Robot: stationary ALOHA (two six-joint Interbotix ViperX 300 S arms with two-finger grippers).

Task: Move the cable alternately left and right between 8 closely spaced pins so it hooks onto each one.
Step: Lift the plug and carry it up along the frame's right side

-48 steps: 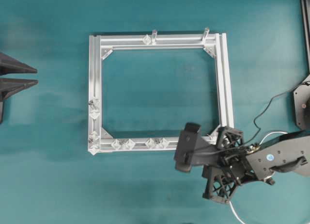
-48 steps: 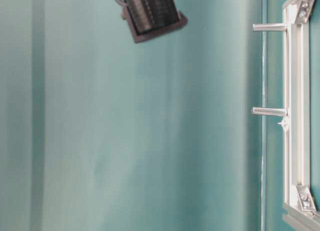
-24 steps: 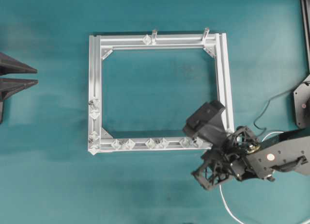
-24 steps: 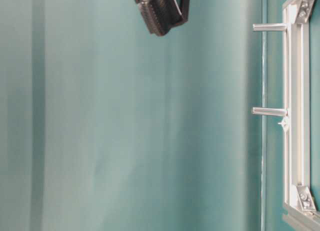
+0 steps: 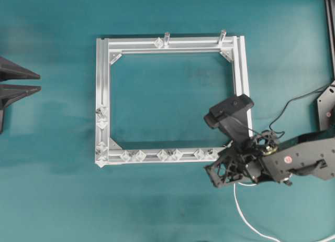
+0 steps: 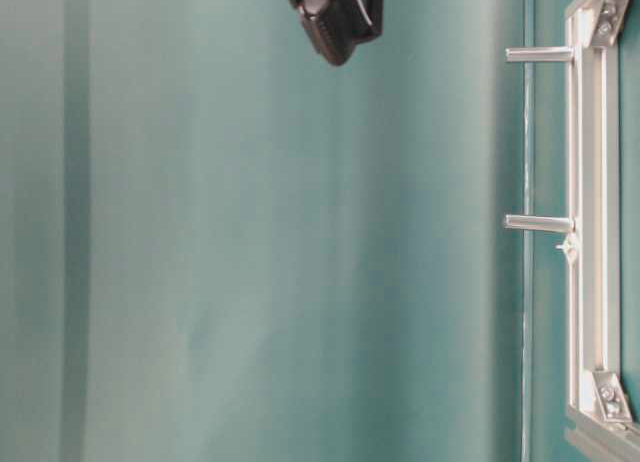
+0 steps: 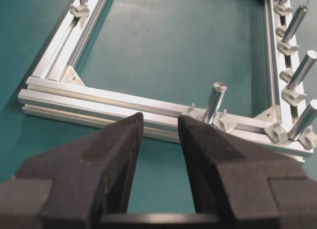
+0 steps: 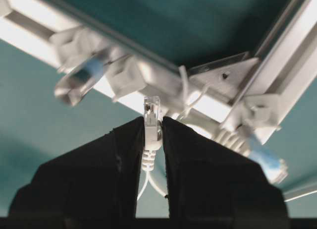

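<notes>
The silver frame (image 5: 102, 79) carries whitish pins (image 5: 137, 155) along its bottom and left rails. My right gripper (image 5: 219, 166) sits just below the frame's bottom-right corner. In the right wrist view it (image 8: 152, 126) is shut on the clear plug at the end of the white cable (image 8: 152, 112). The plug tip points at the rail between two pins (image 8: 124, 73), very near it; whether it touches I cannot tell. The cord (image 5: 245, 216) trails off toward the bottom edge. My left gripper (image 5: 37, 81) stands open and empty at the far left, apart from the frame (image 7: 159, 125).
Two upright silver posts (image 5: 167, 39) stand on the top rail and show in the table-level view (image 6: 535, 223). A black wire (image 5: 288, 116) runs from the right arm. Part of the right arm (image 6: 335, 12) hangs at the top of the table-level view.
The right wrist has rolled and shifted toward the frame, bringing the held plug up to the frame's bottom-right corner; more white cord trails behind. The left gripper has not moved.
</notes>
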